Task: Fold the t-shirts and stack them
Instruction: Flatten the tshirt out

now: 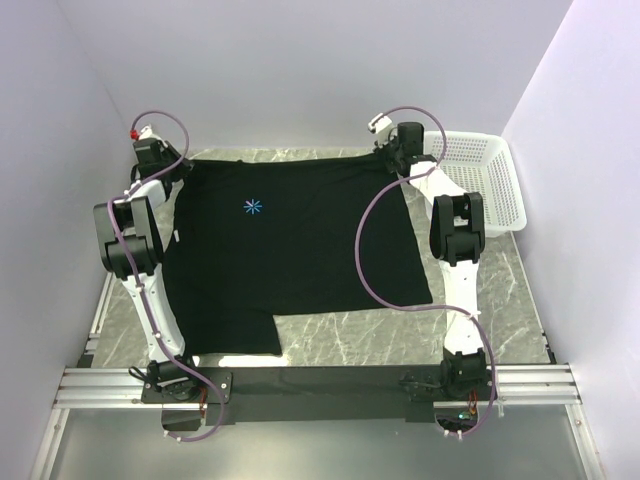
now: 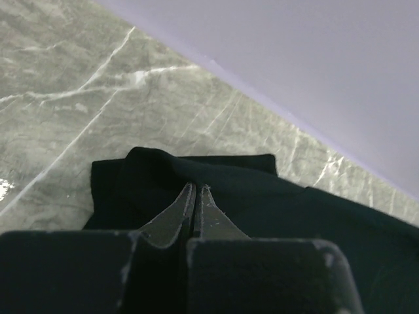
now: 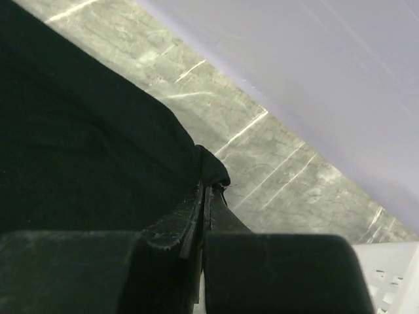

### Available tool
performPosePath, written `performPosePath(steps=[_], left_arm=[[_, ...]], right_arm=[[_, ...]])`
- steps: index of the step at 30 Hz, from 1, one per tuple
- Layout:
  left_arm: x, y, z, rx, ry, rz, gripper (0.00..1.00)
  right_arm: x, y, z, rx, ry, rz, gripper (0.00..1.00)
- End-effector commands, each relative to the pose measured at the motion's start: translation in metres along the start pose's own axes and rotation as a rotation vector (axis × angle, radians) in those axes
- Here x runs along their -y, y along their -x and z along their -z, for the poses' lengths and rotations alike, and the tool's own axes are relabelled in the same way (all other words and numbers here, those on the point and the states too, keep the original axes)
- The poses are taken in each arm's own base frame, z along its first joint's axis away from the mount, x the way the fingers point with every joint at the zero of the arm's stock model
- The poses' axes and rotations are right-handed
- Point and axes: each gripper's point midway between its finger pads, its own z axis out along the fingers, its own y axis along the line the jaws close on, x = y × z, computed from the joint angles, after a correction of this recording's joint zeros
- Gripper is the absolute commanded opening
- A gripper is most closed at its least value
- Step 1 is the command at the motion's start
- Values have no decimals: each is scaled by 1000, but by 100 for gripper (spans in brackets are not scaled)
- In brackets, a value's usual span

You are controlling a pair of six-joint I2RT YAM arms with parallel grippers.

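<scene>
My left pincer (image 2: pixel 197 196) is pressed fully closed on a pinch of the black t-shirt (image 1: pixel 290 250) at its far-left corner. My right pincer (image 3: pixel 205 195) is closed the same way on the far-right corner. Gripping both corners pulls the far edge taut and straight, ready, I judge, for a fold. The shirt lies flat across the marble table (image 1: pixel 400 335), starburst logo (image 1: pixel 253 207) up. The white basket (image 1: pixel 490 185) sits at the table's far-right corner.
</scene>
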Motion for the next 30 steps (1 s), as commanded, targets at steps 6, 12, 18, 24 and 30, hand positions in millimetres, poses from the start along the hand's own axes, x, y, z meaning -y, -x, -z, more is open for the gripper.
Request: performPosePath(steps=[6, 12, 18, 24, 30], left_arm=[[24, 38, 24, 87, -46, -76, 1], [32, 44, 33, 100, -66, -125, 1], [29, 41, 42, 83, -47, -178, 1], [22, 37, 49, 73, -18, -209, 1], [17, 34, 53, 61, 6, -226, 0]], right_arm=[[27, 39, 18, 91, -86, -21, 0], [30, 40, 23, 100, -91, -52, 0], [29, 39, 28, 100, -88, -67, 0], [35, 35, 31, 96, -96, -93, 0], [42, 32, 34, 91, -111, -108, 0]])
